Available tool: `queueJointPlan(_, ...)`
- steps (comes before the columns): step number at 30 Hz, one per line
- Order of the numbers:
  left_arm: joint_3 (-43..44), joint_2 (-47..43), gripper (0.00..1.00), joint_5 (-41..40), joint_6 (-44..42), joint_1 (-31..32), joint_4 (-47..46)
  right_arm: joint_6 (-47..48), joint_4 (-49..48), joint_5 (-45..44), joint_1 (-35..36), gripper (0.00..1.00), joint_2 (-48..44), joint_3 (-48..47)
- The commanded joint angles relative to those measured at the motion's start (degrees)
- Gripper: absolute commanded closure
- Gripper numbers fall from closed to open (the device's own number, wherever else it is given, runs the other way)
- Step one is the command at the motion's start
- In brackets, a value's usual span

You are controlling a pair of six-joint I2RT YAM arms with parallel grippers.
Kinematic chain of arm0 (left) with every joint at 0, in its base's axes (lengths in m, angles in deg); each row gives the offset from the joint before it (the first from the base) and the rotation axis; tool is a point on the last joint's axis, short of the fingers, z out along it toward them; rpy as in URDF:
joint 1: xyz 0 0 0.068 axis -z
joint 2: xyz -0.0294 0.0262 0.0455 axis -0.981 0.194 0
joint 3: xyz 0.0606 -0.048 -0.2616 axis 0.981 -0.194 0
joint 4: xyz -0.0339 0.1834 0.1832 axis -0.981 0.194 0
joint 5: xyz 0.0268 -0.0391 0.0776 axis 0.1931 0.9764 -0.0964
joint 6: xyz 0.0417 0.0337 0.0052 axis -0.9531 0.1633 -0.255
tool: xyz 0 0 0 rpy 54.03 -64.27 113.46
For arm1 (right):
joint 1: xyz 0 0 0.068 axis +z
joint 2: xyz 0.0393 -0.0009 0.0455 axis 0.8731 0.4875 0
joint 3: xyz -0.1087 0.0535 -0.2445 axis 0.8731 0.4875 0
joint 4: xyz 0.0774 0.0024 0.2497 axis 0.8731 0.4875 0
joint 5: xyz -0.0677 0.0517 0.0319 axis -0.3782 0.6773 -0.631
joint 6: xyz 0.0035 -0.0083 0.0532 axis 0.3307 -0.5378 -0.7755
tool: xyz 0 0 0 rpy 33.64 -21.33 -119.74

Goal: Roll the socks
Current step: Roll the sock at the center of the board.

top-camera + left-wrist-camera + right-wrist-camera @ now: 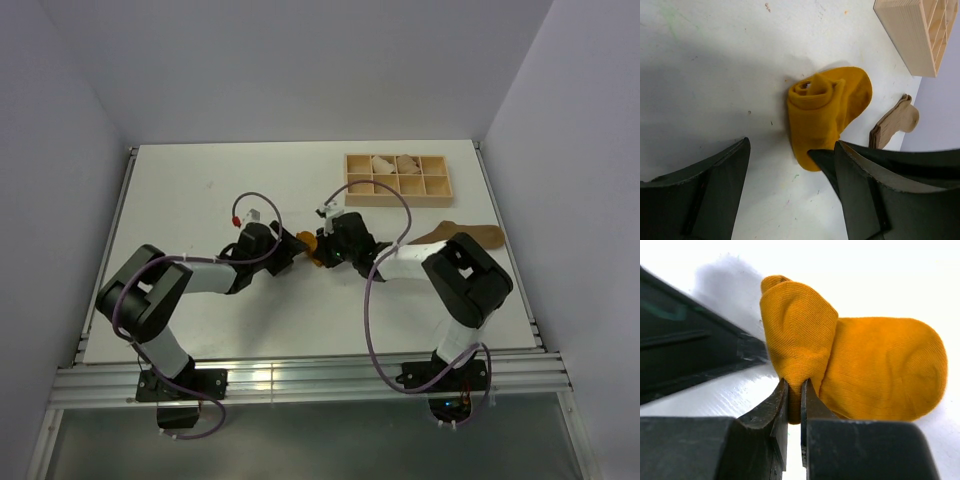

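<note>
clamped almost closed, the right end effector (794, 392) pinches a fold of the mustard sock (880, 370) right at the lens, thin knit bunched between its jaws. seen from the left wrist, the same sock lies near the middle of the tabletop (705, 60), with a loose coil at its 12 o'clock end and the rest flat below it. the left end effector (790, 150) is released, jaws wide, straddling the sock's 6 o'clock end without gripping it. i judge the fabric light, soft and floppy — likely to sag, crease and unwind once pressure goes, though neither fragile nor slippery. a firm pinch through the coil's layers, rather than on one loose edge, looks the best hold, with the other arm pressing the flat part down. counted: two socks — the mustard one and a tan sock (465, 236), which lies flat and unrolled toward 3 o'clock, well apart from it. one wooden tray (398, 201) sits at 1 o'clock, with at least two pale bundles (384, 163) in its far compartments.
</note>
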Motion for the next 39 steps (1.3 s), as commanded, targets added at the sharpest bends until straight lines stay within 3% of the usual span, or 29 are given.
queueJointPlan(1, -0.6, -2.0, 0.26, -0.1, 0.5, -0.5, -3.0, -5.0, 4.4, 9.2, -4.5, 1.00, 1.4, 3.5)
queueJointPlan(9, 0.8, -0.2, 0.27, 1.6, -1.2, -0.5, -5.6, -13.0, -1.0, 28.2, -13.2, 1.00, 5.9, 4.0)
queueJointPlan(15, 2.5, 2.1, 0.30, 3.7, -2.8, -0.5, -6.8, -16.4, -2.4, 34.1, -16.8, 1.00, 9.2, 3.8)
queueJointPlan(39, 6.3, 9.2, 0.37, 3.8, -4.9, -0.3, -9.4, -15.0, 5.3, 38.8, -17.3, 0.97, 16.2, -2.6)
